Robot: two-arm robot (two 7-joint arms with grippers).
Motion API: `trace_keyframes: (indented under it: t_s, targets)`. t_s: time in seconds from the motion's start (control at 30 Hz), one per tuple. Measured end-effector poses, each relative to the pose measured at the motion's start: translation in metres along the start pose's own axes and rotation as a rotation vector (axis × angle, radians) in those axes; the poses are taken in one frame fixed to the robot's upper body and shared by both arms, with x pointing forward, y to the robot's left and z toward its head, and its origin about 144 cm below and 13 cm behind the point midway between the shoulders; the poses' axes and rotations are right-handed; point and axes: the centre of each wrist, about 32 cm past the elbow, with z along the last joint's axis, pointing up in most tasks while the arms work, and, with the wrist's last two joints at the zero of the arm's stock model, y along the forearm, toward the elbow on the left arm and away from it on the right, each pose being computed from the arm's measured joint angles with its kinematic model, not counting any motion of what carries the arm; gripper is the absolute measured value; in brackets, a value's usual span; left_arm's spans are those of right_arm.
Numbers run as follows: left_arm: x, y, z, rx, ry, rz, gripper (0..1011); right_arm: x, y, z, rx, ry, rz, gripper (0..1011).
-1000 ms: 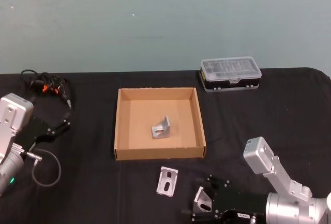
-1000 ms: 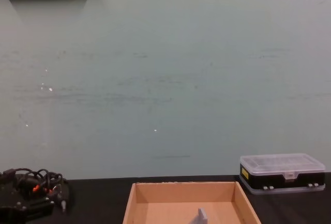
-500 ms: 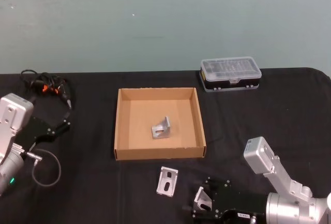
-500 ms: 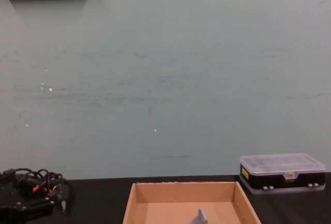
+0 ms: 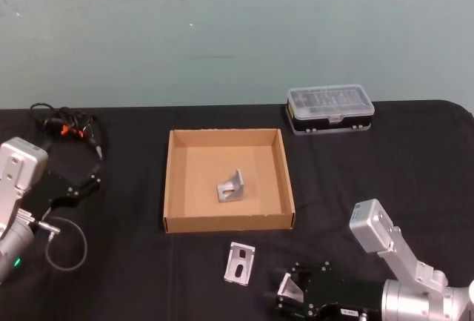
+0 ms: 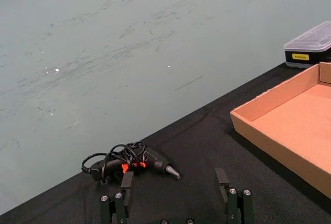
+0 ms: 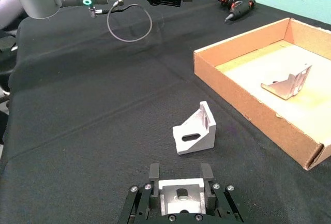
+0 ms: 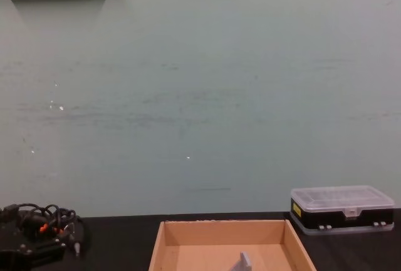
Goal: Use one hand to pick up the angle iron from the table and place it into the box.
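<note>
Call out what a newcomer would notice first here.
The tan box sits mid-table with an inner angle iron already in it. At the near edge the right gripper is closed around a held angle iron, and a loose angle iron lies on the table between it and the box. The left gripper is parked open, far left.

A loose angle iron (image 5: 239, 263) lies before the low-walled box (image 5: 229, 223).

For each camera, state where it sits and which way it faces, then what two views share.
Head: high, looking down on the table; left arm, right arm show.
Chest: low, facing the wall across the box.
Left wrist: over the open left gripper toward the wall.
Right wrist: over the right gripper holding an angle iron, toward the box.
All see the box.
</note>
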Motion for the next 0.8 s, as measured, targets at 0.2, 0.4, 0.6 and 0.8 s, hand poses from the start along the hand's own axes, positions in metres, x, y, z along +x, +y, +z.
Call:
trace_keyframes:
  t_s: [0.2,0.4,0.6,0.8]
  targets:
    - [0.0,0.0,0.0,0.0,0.0,0.0,1000,0.0,0.0,0.0,0.0,0.0,0.0,473]
    - [0.0,0.0,0.0,0.0,0.0,0.0,1000,0.001,0.0,0.001,0.006,-0.001,-0.003,473]
    - [0.0,0.0,0.0,0.0,0.0,0.0,1000,0.01,-0.002,0.007,0.076,-0.008,-0.044,473]
    - [0.0,0.0,0.0,0.0,0.0,0.0,1000,0.02,-0.001,0.014,0.156,-0.023,-0.084,473]
